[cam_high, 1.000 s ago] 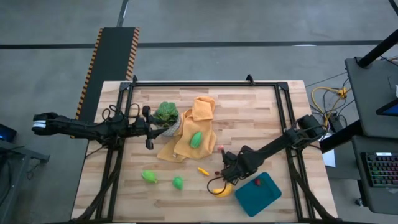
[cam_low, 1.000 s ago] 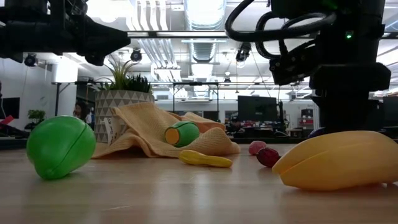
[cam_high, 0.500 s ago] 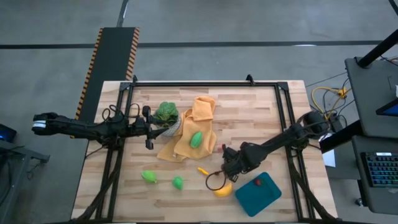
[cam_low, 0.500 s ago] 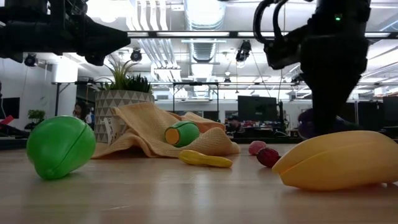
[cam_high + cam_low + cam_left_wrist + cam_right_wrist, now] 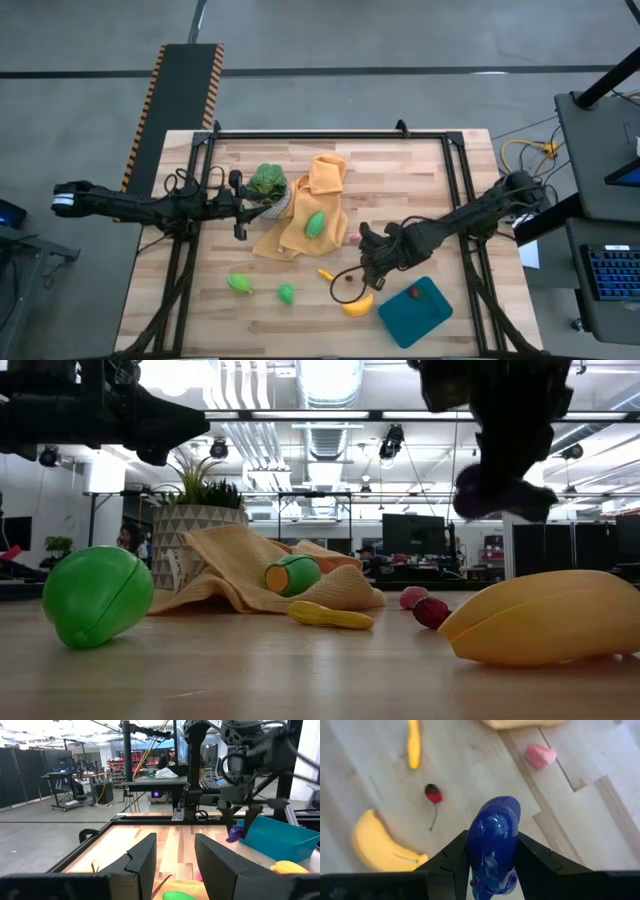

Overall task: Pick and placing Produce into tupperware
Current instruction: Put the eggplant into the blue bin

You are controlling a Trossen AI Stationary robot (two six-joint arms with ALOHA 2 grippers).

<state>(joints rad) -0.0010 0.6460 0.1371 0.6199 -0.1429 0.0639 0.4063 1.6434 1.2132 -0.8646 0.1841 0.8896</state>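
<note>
Now the purple eggplant is off the table, clamped between the two fingers of the right gripper; in the low view it hangs in the air, higher than the banana. Seen from above, this gripper is beside the tupperware, on the side toward the orange cloth, and it is not over the container. The teal tupperware lies near the front edge of the wooden table and has one small red piece inside it.

The banana lies on the wood just beside the tupperware. A small dark red cherry lies between the banana and the gripper, and a thin orange-yellow piece is a little farther from the tupperware. A pink piece lies near the edge of the cloth.

One green piece rests on the orange cloth. Two other green pieces lie on the bare wood, well apart from the tupperware.

The left gripper waits beside the potted plant, far from the tupperware, with its fingers apart and nothing between them.
</note>
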